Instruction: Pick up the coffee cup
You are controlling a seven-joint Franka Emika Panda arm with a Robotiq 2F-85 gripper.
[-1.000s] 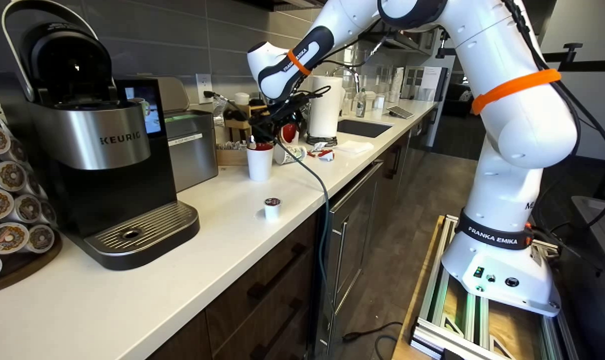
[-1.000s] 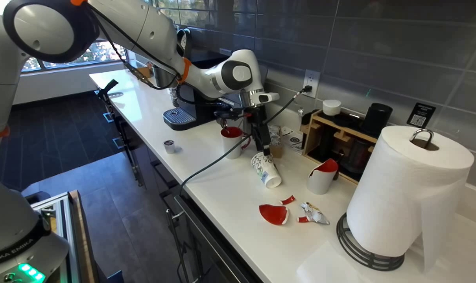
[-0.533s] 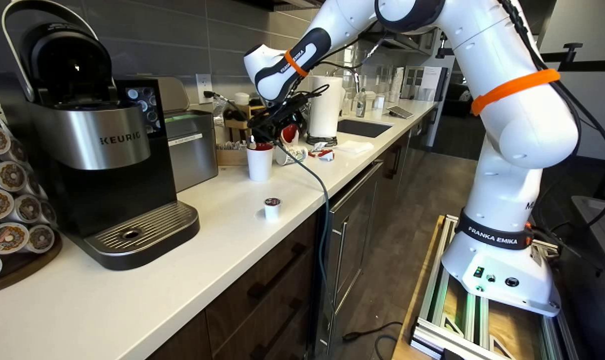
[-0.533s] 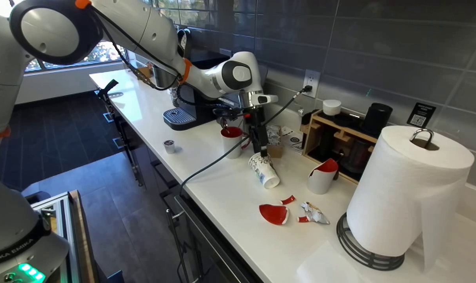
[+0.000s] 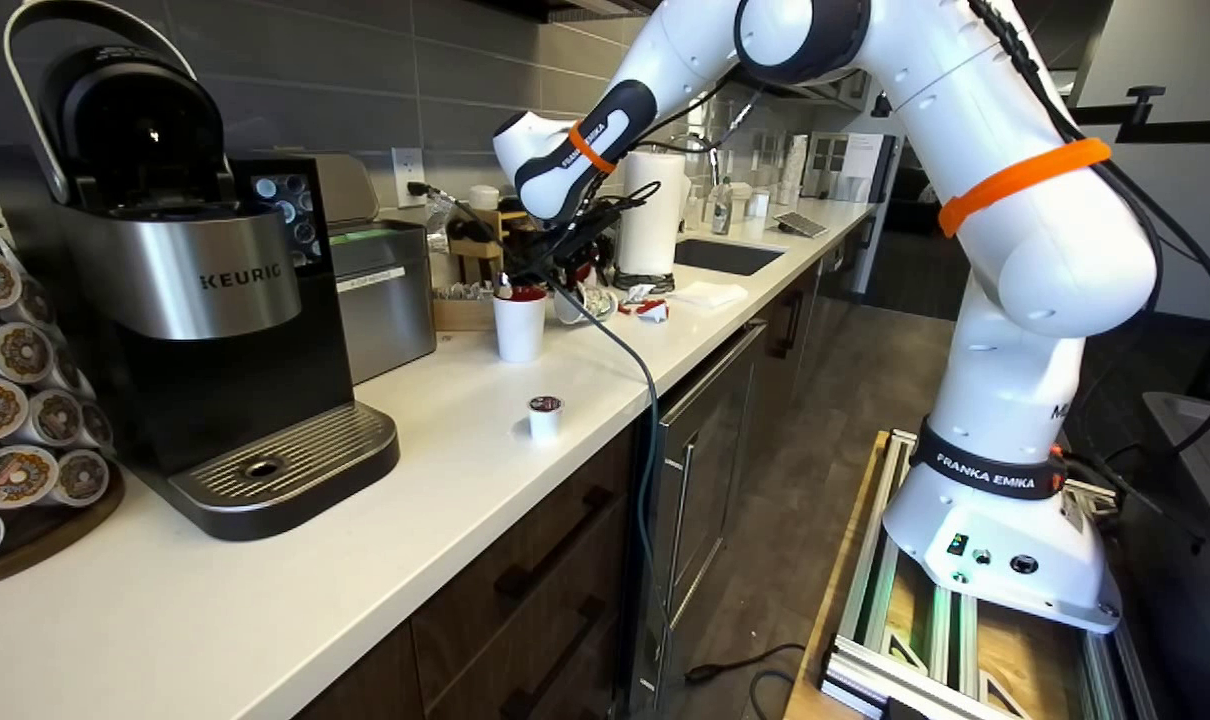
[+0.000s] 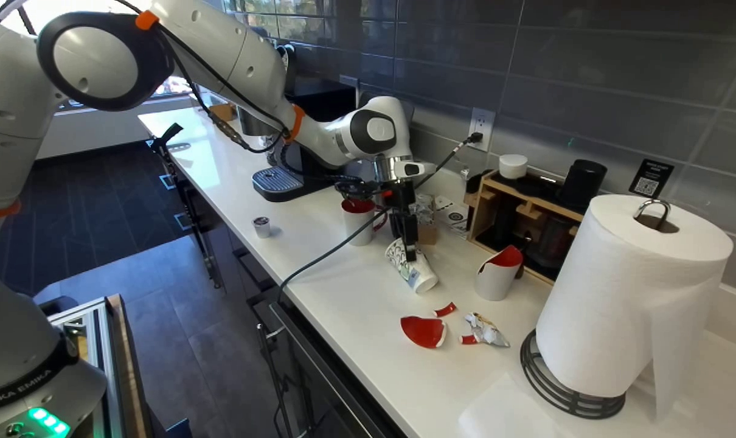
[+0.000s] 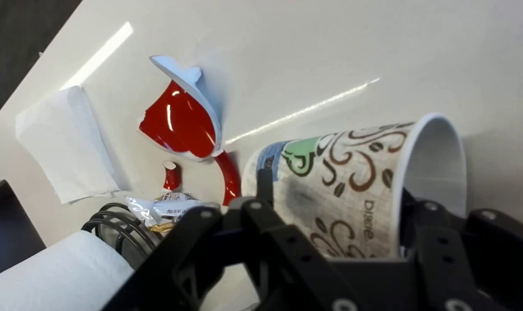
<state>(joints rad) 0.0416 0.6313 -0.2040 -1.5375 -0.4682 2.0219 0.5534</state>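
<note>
The paper coffee cup (image 7: 330,181) lies on its side on the counter, with brown swirls and a white rim. It also shows in both exterior views (image 6: 418,272) (image 5: 592,302). My gripper (image 7: 337,186) is open over the cup, its fingers spread along the cup's length. The left finger is over the base end. The right finger is at the open mouth and seems partly inside the rim; I cannot tell whether either touches. In an exterior view the gripper (image 6: 407,240) points down at the cup, low over the counter.
A white mug (image 6: 357,230) with red inside stands beside the gripper. A broken mug (image 6: 494,278), a red shard (image 6: 423,331) and a foil wrapper (image 6: 488,331) lie nearby. A paper towel roll (image 6: 635,292) stands further along. A cable (image 6: 325,258) crosses the counter. A coffee pod (image 5: 545,420) stands near the coffee machine (image 5: 195,270).
My gripper has come down onto the cup, and the arm has lowered with it. The cup has shifted and turned slightly on the counter.
</note>
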